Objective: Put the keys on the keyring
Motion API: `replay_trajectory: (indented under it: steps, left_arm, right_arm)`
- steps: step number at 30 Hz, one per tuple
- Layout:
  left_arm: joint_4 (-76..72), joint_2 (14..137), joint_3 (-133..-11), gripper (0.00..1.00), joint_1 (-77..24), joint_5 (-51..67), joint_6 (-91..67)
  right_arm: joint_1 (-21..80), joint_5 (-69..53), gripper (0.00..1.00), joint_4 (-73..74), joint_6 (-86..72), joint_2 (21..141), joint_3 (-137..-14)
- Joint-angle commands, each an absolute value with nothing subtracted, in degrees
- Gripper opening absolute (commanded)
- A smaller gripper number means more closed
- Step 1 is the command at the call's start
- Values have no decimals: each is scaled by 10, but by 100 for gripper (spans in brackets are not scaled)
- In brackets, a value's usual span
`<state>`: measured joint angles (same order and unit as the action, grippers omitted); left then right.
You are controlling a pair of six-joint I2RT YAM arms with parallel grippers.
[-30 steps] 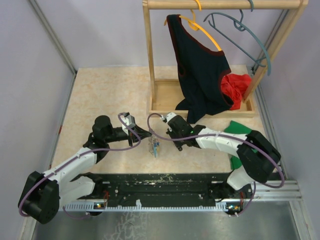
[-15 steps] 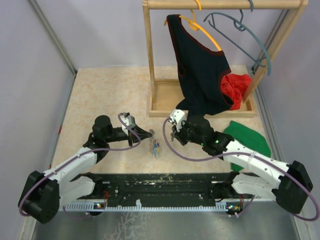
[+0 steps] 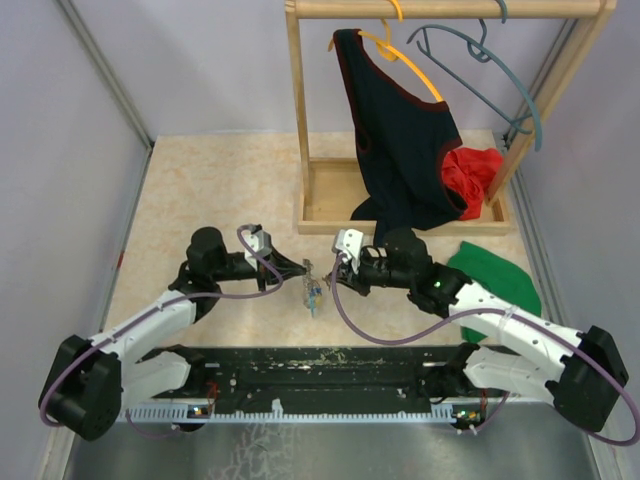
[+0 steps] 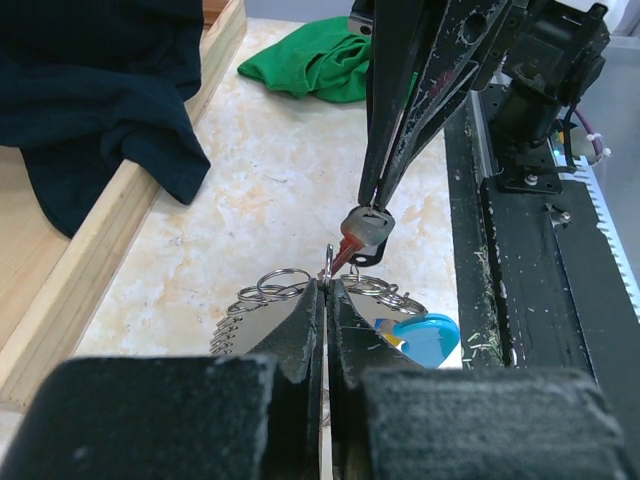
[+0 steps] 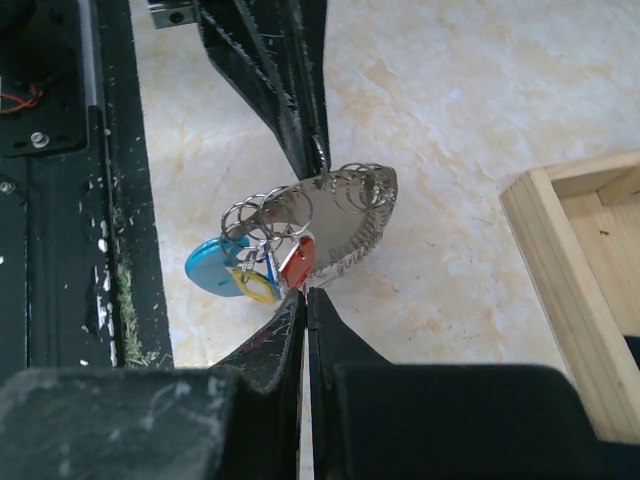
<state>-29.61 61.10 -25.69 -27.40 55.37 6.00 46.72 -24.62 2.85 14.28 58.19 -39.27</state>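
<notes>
The keyring (image 5: 352,222), a loop of thin grey coiled wire carrying small steel rings and a light-blue piece (image 5: 210,268), hangs well above the table between both grippers. My left gripper (image 4: 328,286) is shut on a thin ring at the keyring's top (image 4: 329,262). My right gripper (image 5: 307,292) is shut on a key with a red head (image 5: 297,262) that touches the bundle of rings. In the top view the left gripper (image 3: 303,268) and right gripper (image 3: 337,279) face each other with a small gap between their tips. A yellow and a dark blue piece (image 5: 256,285) dangle beside the red key.
A wooden clothes rack (image 3: 400,218) stands behind, with a dark garment (image 3: 400,150) on an orange hanger and a grey-blue hanger (image 3: 480,60). Red cloth (image 3: 472,172) lies in its base. Green cloth (image 3: 497,277) lies at the right. The black base rail (image 3: 320,365) runs along the near edge.
The right arm has unfolded and swung its gripper up and left to the keyring, tip near the left gripper's. The left arm has hardly moved and still holds the ring.
</notes>
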Motion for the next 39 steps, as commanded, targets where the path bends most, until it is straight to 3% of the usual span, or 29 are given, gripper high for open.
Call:
replay_trajectory:
  steps: [1,11,39]
  left_arm:
    - [-310,617,-284,1,-276,593,91]
    - [-255,625,-299,1,-277,638,163]
    - [-215,629,-313,1,-279,638,179]
  right_arm:
    - [462,-312,0,12,202,585,-421]
    - [464,-335,0,11,267,600,-445]
    - [524,-225,0,33,297,649,-487]
